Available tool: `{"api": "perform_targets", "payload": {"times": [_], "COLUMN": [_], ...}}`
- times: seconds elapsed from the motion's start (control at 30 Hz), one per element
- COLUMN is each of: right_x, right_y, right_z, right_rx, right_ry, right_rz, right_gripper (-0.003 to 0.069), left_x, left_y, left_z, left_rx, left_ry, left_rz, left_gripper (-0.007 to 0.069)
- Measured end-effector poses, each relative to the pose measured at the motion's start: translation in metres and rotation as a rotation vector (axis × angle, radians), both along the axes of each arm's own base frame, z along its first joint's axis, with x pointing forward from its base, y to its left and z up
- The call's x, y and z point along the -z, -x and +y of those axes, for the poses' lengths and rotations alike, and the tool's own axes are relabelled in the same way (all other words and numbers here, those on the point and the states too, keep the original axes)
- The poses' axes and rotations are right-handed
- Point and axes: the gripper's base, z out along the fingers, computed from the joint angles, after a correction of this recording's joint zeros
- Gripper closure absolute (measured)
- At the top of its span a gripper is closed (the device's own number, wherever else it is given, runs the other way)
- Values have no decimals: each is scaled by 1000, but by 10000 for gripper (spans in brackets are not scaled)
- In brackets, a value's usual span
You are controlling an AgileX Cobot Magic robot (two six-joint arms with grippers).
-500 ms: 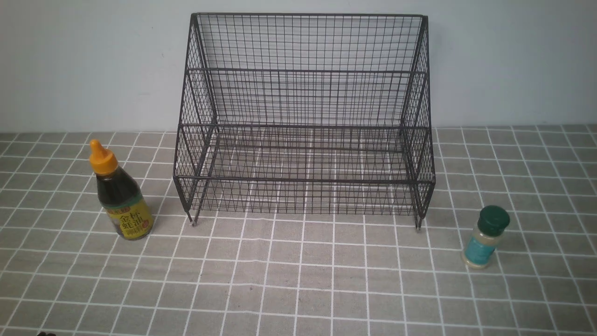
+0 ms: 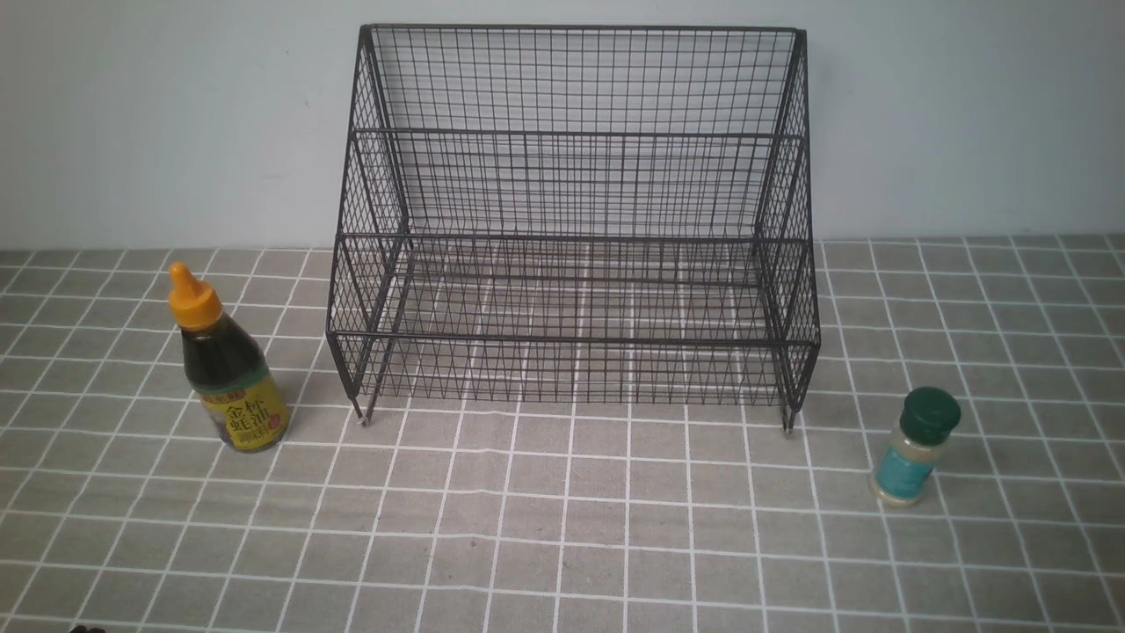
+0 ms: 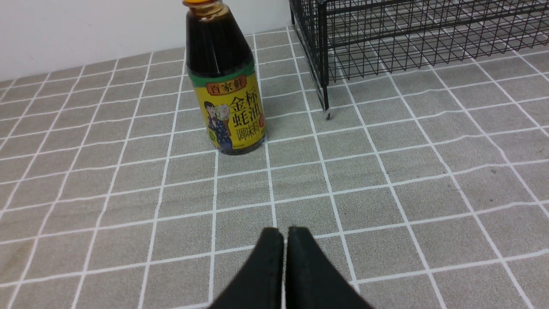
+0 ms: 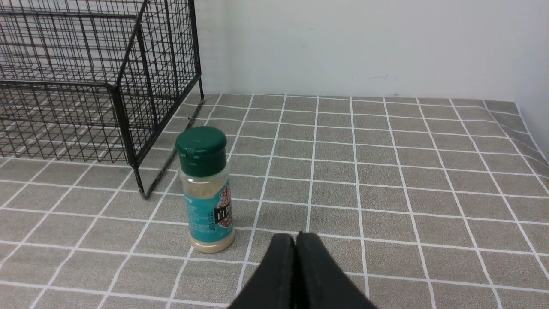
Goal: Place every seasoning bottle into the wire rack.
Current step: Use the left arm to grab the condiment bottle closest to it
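The surface [image 2: 562, 545], gray with a white grid, perhaps a cloth, carries the wire rack [image 2: 571, 338], the sauce bottle [image 2: 233, 369] left of it, and the green-lidded shaker [image 2: 914, 448] to the right.

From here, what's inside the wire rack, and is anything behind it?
No bottle or other item shows inside the wire rack; through its mesh I see only the gridded cloth and the wall. Nothing shows behind it, though the wires could mask something very small.

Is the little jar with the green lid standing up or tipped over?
Standing up: the jar rests on its base, with its green lid on top.
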Motion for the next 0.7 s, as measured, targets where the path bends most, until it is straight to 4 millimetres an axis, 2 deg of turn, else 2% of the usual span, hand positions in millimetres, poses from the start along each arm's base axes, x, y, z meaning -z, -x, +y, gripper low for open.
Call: {"api": "perform_targets", "payload": {"times": [0.23, 0.33, 0.5, 0.7], "right_x": [0, 0, 0, 0], "right_y": [0, 0, 0, 0], "right_z": [0, 0, 0, 0], "right_rx": [0, 0, 0, 0], "right_ry": [0, 0, 1, 1], "right_rz": [0, 0, 0, 0], "right_gripper": [673, 673, 673, 673], "left_x": [-1, -8, -23, -42], "left_y": [-1, -2, -4, -3], "left_z": [3, 2, 0, 5], "left_rx": [-5, -22, -61, -82], "left_ry": [-85, 10, 329, 410], "left_rz": [-26, -94, -215, -422], "left_gripper": [631, 631, 631, 631]}}
